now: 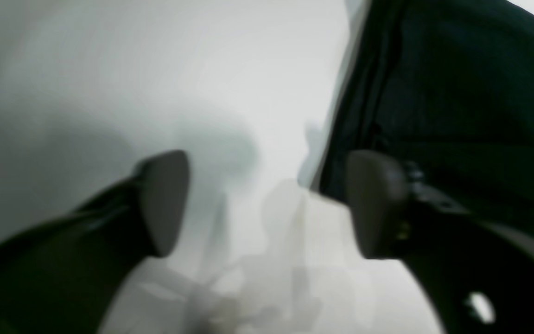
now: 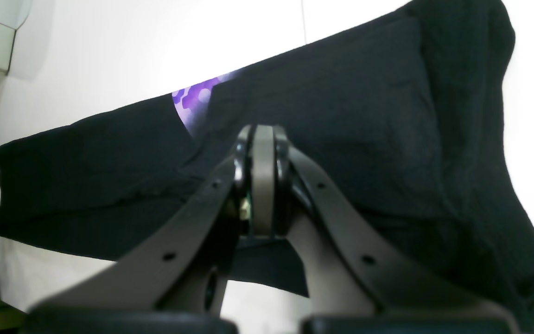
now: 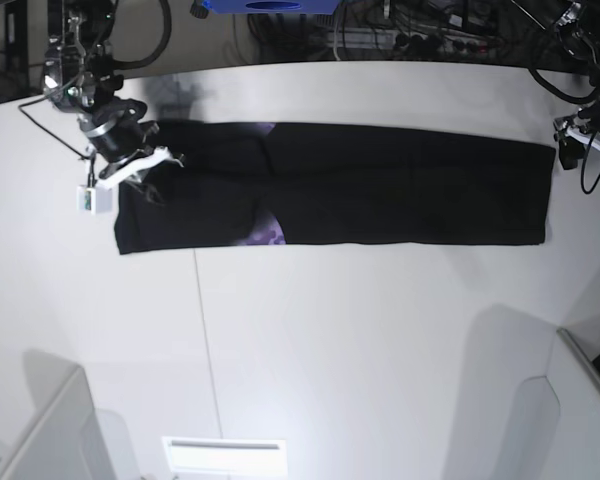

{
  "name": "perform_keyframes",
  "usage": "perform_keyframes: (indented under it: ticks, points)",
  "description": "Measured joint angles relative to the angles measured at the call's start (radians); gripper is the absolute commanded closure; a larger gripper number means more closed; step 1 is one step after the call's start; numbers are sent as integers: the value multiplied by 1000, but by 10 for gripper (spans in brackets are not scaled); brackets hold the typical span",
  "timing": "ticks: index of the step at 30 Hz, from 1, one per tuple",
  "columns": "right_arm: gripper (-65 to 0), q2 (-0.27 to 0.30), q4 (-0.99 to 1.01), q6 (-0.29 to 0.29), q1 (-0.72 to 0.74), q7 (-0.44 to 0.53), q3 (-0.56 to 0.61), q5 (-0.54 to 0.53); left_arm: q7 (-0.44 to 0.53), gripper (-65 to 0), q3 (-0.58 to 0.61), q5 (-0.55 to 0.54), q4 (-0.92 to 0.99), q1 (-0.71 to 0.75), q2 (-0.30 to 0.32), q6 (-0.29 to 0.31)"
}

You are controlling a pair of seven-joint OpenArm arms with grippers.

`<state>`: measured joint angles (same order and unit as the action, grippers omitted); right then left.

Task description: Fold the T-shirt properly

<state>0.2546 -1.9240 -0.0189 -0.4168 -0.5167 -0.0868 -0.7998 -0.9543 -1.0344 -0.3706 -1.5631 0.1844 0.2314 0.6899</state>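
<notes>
Black cloth T-shirt [image 3: 380, 185] lies on the white table [image 3: 330, 350] as a long narrow band, folded lengthwise; long axis runs left-right across the base view, nr the table's far edge, w/ one short end at the view's left under the right arm and the other short end at the view's right, just beside the left arm. Band sits nearly level, left end a bit lower and wider than the right. Purple print [image 3: 268, 235] peeks out along the near edge, abt a third of the way in from the left end; in the right wrist view the same print [image 2: 195, 99] shows thru a gap between two overlapping black layers. Right gripper [image 2: 263, 181] is over the shirt's left end, pads pressed together; a flap of black cloth shows right below the tips, but can't tell whether any cloth is pinched between them. Left gripper [image 1: 267, 204] has its jaws wide apart, white table showing between them; shirt edge [image 1: 457, 93] lies along the far-right side of that view, touching or just behind one pad [image 1: 376, 204], nothing held. Left wrist view is blurred, so fine detail there is unclear.
</notes>
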Motion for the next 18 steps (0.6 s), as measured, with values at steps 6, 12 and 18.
perform_keyframes:
  ticks: [6,12,18]
  points:
    - [0,0,0,0,-3,1,0,0,8,-579,70,4,96,-63,9,0]
    - [0,0,1,0,-11,2,2,0,8,-579,139,4,190,-121,3,0]
    - [0,0,1,0,-14,-1,2,0,52,-566,200,-9,225,-121,15,0]
